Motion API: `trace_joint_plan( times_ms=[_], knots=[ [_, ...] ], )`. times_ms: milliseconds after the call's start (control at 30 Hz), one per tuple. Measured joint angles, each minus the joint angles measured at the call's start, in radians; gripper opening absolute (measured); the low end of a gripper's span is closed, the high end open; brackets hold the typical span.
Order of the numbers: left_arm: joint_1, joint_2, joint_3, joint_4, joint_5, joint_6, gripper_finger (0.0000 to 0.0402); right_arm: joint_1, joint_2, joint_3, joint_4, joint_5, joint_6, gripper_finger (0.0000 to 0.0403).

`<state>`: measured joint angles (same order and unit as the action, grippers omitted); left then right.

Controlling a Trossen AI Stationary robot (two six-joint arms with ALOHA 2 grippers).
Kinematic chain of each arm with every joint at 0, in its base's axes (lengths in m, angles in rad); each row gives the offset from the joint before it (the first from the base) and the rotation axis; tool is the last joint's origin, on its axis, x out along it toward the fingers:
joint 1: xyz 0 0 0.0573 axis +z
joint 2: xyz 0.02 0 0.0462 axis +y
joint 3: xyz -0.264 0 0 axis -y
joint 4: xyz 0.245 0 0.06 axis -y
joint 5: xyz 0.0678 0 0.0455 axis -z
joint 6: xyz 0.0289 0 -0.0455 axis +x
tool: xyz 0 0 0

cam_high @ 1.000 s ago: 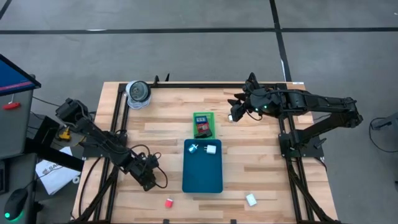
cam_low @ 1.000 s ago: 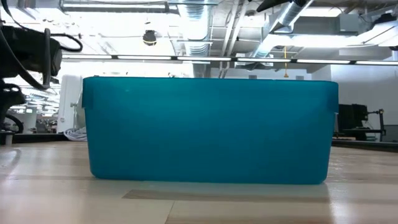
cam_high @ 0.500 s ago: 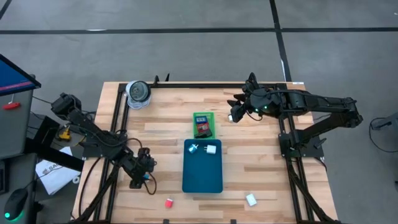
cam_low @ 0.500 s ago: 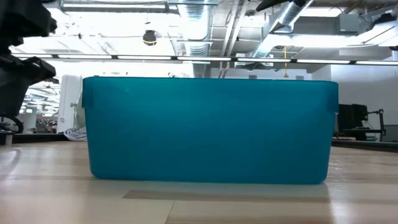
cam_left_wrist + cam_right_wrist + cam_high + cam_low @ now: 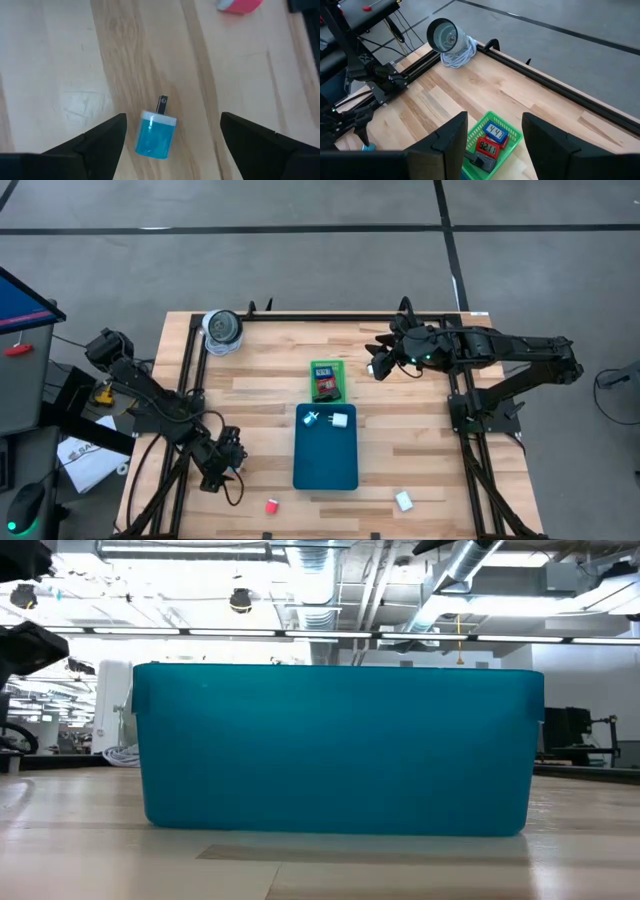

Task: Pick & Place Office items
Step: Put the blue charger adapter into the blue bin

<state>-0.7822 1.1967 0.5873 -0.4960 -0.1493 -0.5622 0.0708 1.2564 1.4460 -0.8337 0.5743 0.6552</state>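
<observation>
Blue office item point(image 5: 156, 134) lies between the wide-open left tool point(image 5: 172, 131) fingers — untouched.

High view straight down; low view level, close behind teal tray point(image 5: 340, 750); shared.

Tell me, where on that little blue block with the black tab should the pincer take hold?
Probably the blue block's two long flat sides, coming straight down from above. It lies flat on the wooden table, alone, with its black tab sticking out one end, so that end looks poor to squeeze. The left pincer already hangs open right over it, one finger on each side.
</observation>
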Motion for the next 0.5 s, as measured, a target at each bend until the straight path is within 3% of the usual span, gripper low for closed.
trace_joint_plan(
  times_ms=[500],
  knots=[
    [-0.002, 0.222, 0.001, 0.049, -0.011, -0.054, 0.0285, 0.000, 0.000, 0.000, -0.003, 0.002, 0.000, 0.0182]
  ],
)
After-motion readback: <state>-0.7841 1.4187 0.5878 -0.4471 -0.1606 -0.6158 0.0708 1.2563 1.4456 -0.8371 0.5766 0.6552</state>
